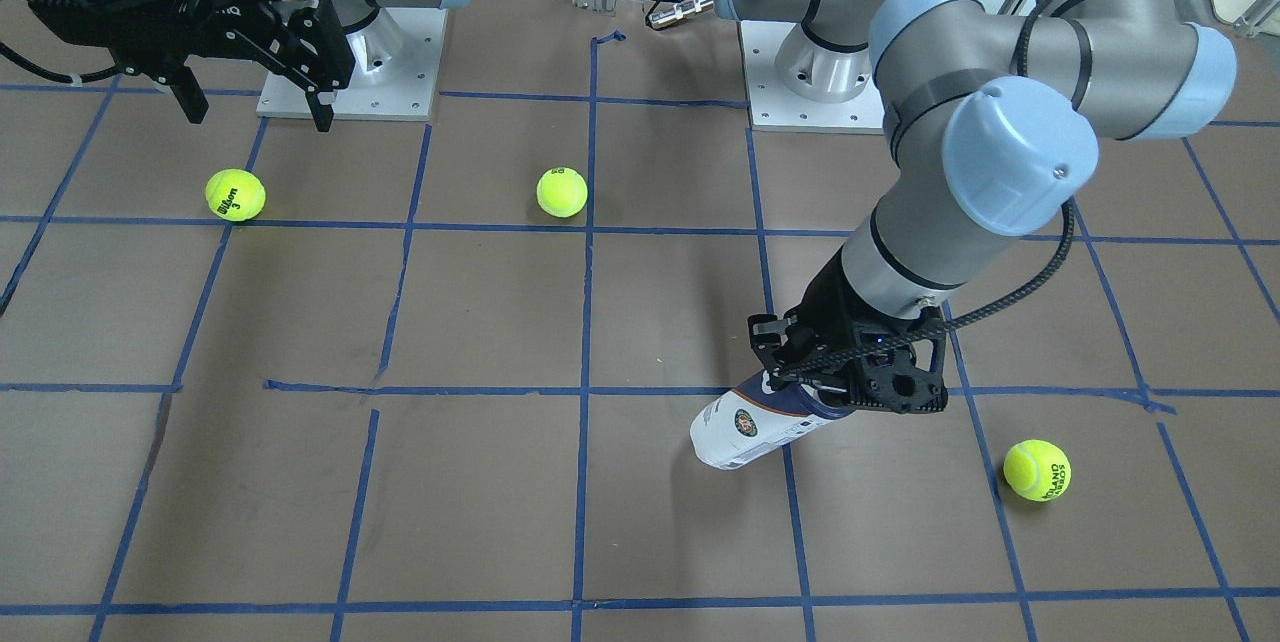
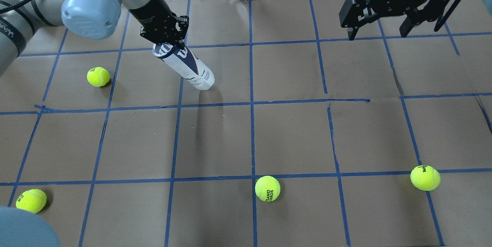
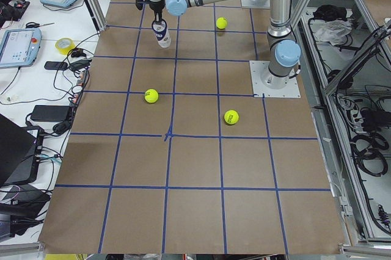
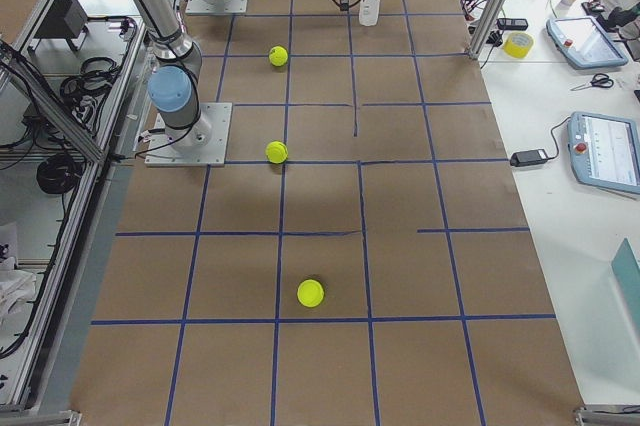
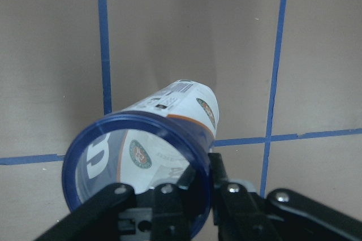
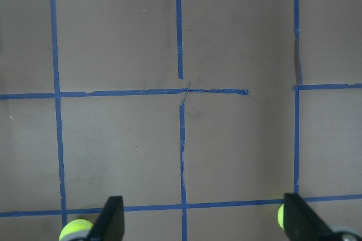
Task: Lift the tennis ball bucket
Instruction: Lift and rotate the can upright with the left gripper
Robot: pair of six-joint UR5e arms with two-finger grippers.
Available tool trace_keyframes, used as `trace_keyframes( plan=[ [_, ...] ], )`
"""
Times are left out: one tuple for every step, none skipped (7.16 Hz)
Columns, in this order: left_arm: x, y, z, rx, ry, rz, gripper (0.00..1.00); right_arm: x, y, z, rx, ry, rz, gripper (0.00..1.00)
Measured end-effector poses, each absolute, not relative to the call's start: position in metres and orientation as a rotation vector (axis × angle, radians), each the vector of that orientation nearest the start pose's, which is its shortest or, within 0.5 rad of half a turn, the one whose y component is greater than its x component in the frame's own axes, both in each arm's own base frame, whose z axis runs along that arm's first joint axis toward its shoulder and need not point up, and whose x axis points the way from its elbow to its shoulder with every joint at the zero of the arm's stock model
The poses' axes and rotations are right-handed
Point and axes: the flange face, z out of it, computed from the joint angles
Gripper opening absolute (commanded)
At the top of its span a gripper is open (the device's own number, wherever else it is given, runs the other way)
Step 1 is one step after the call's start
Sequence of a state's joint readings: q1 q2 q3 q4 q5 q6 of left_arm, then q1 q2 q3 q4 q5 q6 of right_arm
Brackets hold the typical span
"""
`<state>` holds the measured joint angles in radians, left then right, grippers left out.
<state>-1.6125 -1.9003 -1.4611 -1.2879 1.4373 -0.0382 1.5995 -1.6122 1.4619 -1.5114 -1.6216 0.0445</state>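
Observation:
The tennis ball bucket (image 2: 188, 68) is a clear tube with a white-and-navy label and a dark blue rim. My left gripper (image 2: 164, 41) is shut on its rim end and holds it tilted above the brown table. It shows in the front view (image 1: 755, 427) under the left gripper (image 1: 850, 392), and in the left wrist view (image 5: 147, 156), where the fingers (image 5: 169, 207) clamp the rim. The tube looks empty. My right gripper (image 2: 380, 27) is open and empty, high at the far right; its fingertips (image 6: 113, 218) show wide apart in the right wrist view.
Yellow-green tennis balls lie on the taped brown table: one (image 2: 98, 76) left of the bucket, one (image 2: 267, 188) at centre front, one (image 2: 425, 177) at right front, one (image 2: 31, 200) at the near left corner. Arm bases (image 1: 350, 62) stand at the robot's side.

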Motion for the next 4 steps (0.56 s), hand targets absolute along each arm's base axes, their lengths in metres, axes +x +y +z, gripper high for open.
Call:
trace_keyframes(
  plan=[
    [-0.186,-0.622,0.389,0.062,3.199,-0.149,0.00,0.142,-0.475,0.556,0.029,3.185,-0.147,1.00],
    [-0.196,-0.628,0.384,0.095,3.158,-0.192,0.00,0.142,-0.475,0.556,0.029,3.186,-0.147,1.00],
    [-0.201,-0.633,0.377,0.106,3.143,-0.214,0.00,0.142,-0.475,0.556,0.030,3.186,-0.146,1.00],
    [-0.207,-0.635,0.369,0.102,3.140,-0.209,0.27,0.141,-0.475,0.555,0.031,3.187,-0.145,1.00]
  ],
)
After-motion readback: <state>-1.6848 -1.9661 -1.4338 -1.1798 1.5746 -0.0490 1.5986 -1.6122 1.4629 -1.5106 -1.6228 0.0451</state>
